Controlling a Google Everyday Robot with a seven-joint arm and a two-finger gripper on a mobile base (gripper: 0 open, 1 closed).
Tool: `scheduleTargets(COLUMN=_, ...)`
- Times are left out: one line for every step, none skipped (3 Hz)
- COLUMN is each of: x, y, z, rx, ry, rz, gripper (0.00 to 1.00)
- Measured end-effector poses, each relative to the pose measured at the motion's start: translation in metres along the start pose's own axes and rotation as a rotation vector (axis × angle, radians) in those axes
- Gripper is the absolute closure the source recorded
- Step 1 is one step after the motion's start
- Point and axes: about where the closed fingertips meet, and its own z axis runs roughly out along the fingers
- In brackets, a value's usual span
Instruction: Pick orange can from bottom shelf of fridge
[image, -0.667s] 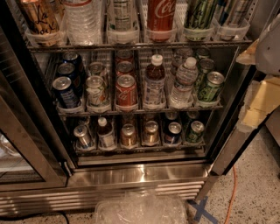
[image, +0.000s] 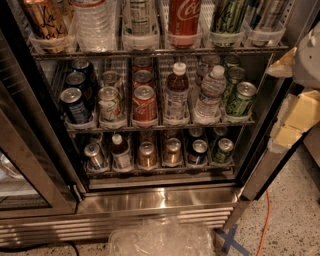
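Observation:
The fridge (image: 160, 199) stands open in front of me, with a steel frame and wire racks. On the bottom shelf (image: 160, 171), two orange cans stand side by side in the middle lanes, one (image: 147, 154) on the left and one (image: 172, 151) on the right. A silver can (image: 95, 156) and a small bottle (image: 120, 152) stand to their left. A blue can (image: 198, 152) and a green can (image: 222, 150) stand to their right. My gripper (image: 294, 117), pale with yellowish padding, hangs at the right edge beside the fridge's right frame, outside the shelves and above the bottom shelf.
The middle rack holds blue cans (image: 75, 104), a red can (image: 144, 104), bottles (image: 176, 95) and a green can (image: 241, 99). The closed glass door (image: 25, 165) is on the left. A clear plastic bag (image: 162, 239) lies on the floor, with an orange cable (image: 264, 220) and blue tape (image: 231, 239) to its right.

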Motion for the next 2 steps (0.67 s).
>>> scheduleTargets(x=0.011, y=-0.004, z=0.046, rx=-0.075, ry=-0.207, rz=-0.010, gripper=0.00)
scheduleTargets(x=0.035, y=0.003, z=0.072, rx=-0.133, ry=-0.310, rz=0.007, gripper=0.00)
